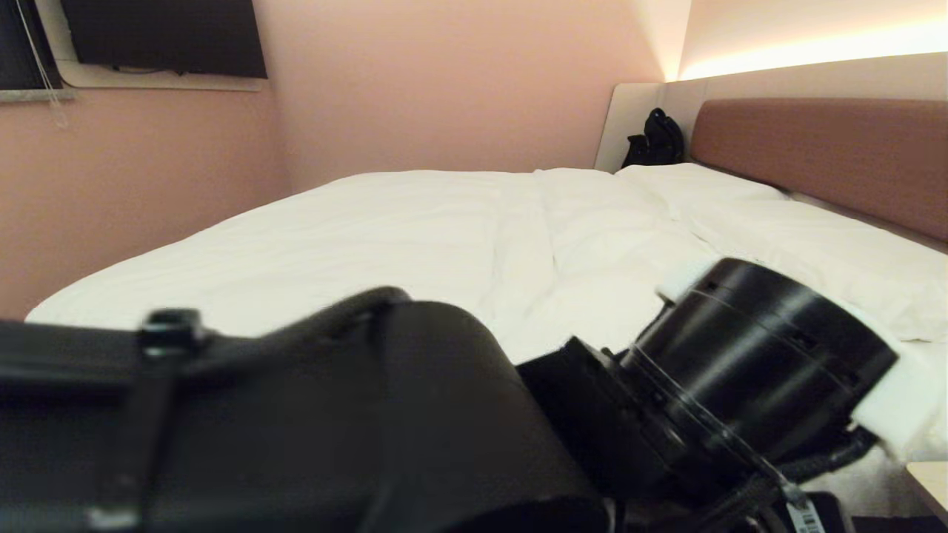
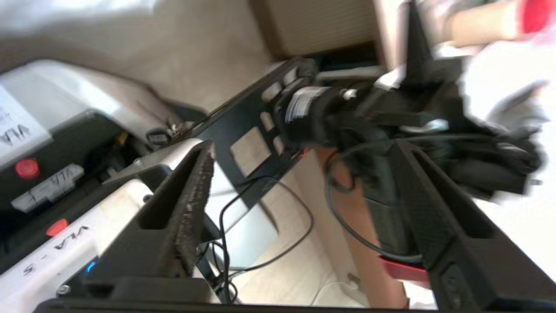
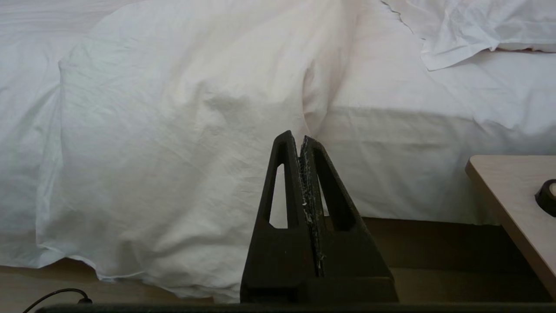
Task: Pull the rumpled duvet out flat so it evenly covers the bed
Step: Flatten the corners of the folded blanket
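Duvet: one, the duvet (image 1: 415, 237) spread over most of the bed (image 1: 822, 144), with soft wrinkles and a long fold down its middle; one edge hangs over the bedside toward the floor (image 3: 165, 174).
Pillows: two white pillows (image 1: 807, 244) lie in a row along the brown headboard.
Left gripper (image 2: 304, 174): one, fingers spread wide, holding nothing, pointing at the robot's own base and cables.
Right gripper (image 3: 302, 143): one, fingers pressed together, empty, low beside the bed facing the hanging duvet.
Table (image 3: 504, 195): one pale wooden corner just beside the bed.
Bag (image 1: 655, 141): one black, against the pale side panel.
Room: pink walls, dark screen (image 1: 163, 37) mounted high.
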Motion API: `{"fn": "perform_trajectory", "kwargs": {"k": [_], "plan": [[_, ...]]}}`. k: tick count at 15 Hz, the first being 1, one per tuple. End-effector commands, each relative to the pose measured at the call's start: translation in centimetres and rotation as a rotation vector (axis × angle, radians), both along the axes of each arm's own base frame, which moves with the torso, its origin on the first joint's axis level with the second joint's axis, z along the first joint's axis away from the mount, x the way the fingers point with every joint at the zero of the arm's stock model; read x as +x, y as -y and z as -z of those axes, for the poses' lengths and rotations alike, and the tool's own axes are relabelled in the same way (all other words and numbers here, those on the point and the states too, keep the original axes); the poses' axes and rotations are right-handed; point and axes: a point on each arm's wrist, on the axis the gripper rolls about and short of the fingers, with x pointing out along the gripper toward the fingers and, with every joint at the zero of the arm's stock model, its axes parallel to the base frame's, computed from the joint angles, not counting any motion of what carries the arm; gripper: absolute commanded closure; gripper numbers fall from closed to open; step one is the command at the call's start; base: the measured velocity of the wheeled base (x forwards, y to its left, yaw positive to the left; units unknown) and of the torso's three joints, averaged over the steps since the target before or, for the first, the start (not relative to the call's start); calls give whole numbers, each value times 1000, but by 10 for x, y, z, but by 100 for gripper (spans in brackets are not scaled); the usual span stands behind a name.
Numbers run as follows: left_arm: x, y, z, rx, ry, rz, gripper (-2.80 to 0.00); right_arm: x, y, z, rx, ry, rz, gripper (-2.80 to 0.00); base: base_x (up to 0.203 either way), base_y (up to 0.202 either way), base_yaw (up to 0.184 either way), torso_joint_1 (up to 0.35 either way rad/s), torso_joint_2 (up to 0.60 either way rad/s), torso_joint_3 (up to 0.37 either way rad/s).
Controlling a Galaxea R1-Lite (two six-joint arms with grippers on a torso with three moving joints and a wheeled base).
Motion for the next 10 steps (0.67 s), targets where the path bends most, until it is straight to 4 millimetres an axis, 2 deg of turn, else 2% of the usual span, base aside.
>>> {"fn": "perform_trajectory", "kwargs": {"k": [1, 4, 7, 8, 10], "plan": [[-9, -27, -37, -79, 77, -9, -280, 0, 0, 0, 0, 0, 0, 0, 0, 0, 0, 0, 0, 0], [-15, -64, -69, -87, 329, -128, -280, 0, 0, 0, 0, 0, 0, 0, 0, 0, 0, 0, 0, 0], [-15, -94, -84, -59, 493, -221, -280, 0, 0, 0, 0, 0, 0, 0, 0, 0, 0, 0, 0, 0], [-9, -106, -89, -41, 547, -261, 0, 0, 0, 0, 0, 0, 0, 0, 0, 0, 0, 0, 0, 0], [2, -124, -93, 25, 657, -354, 0, 0, 0, 0, 0, 0, 0, 0, 0, 0, 0, 0, 0, 0]]}}
